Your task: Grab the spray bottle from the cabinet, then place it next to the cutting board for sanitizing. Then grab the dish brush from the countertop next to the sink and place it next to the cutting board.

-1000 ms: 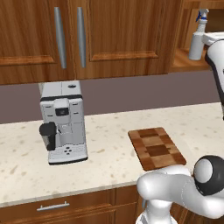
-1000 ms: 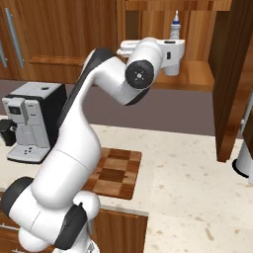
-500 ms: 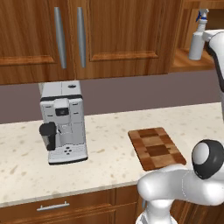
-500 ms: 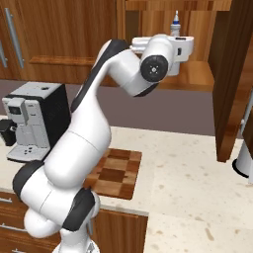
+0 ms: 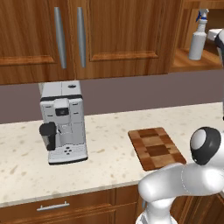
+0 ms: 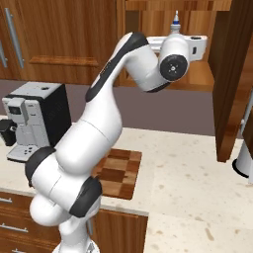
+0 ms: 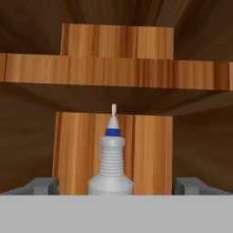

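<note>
Reddish-brown cabinet point(image 7: 116, 73) holds our spray bottle point(image 7: 111, 168) upright on its shelf; our gripper point(image 7: 116, 186) stands wide, bottle ahead of fingers.

Home kitchen, wooden cabinets point(image 5: 122, 39), speckled stone countertop point(image 5: 109, 153), coffee machine point(image 5: 63, 122), cutting board point(image 5: 156, 147)

Lower body of the spray bottle point(image 7: 111, 159) cut off in the hand view, ahead of the two fingertips point(image 7: 43, 185) of the tool point(image 7: 116, 187), themselves barely showing. In the right base view, all but the nozzle hidden behind the white arm. Near corner of the cutting board point(image 6: 121, 170), far below the tool, covered by the arm. Pale rounded object point(image 6: 245, 159) down to the tool's right cut by the picture's edge, too little to identify.
</note>
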You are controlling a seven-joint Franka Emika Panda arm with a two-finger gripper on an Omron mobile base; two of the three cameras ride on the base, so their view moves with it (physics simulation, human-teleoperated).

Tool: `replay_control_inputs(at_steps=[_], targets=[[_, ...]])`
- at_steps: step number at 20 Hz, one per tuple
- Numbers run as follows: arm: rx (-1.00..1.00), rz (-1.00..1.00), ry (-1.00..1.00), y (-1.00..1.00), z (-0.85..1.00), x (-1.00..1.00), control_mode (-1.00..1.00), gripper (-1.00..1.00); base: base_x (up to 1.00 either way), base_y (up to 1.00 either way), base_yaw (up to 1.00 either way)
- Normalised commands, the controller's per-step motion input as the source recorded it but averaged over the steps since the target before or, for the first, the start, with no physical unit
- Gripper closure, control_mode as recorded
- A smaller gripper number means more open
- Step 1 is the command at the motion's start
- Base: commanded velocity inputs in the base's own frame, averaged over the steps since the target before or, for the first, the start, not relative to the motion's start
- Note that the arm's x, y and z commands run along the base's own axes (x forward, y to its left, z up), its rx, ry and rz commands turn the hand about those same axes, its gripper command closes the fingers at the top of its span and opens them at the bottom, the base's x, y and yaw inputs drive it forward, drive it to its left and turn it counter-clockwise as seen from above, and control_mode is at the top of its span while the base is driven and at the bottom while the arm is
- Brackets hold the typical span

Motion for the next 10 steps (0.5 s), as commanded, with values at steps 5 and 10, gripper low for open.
replay_control_inputs(at_steps=[5, 10], targets=[[0.0, 0.0, 0.0, -0.13, 0.0, 0.0, -1.0, -1.0, 0.0, 0.0, 0.0], [0.0, 0.0, 0.01, 0.14, 0.01, 0.0, -1.0, -1.0, 0.0, 0.0, 0.0]])
